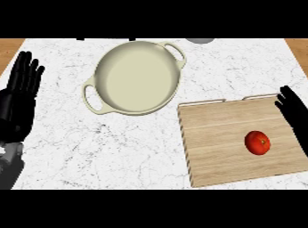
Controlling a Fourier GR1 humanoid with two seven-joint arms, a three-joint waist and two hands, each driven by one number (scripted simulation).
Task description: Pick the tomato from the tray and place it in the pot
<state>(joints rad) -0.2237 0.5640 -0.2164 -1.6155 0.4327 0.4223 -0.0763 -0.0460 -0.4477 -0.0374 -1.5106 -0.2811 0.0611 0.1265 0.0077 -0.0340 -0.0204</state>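
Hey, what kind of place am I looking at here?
Probably a kitchen counter: a white marble top, a cream two-handled pot, and a wooden tray holding a tomato.

Your left hand [13, 104] is matt black all over: long, slim fingers [26, 71] made of short blocky segments with faint grey glints along their edges, broadening behind them into a boxy body. Further back from the fingers you see it meet a smooth, pale grey forearm [0, 171] with a rounded shell. Your right hand [305, 127] is the same plain black, its fingers tapering to thin tips, and its surface shows little detail.
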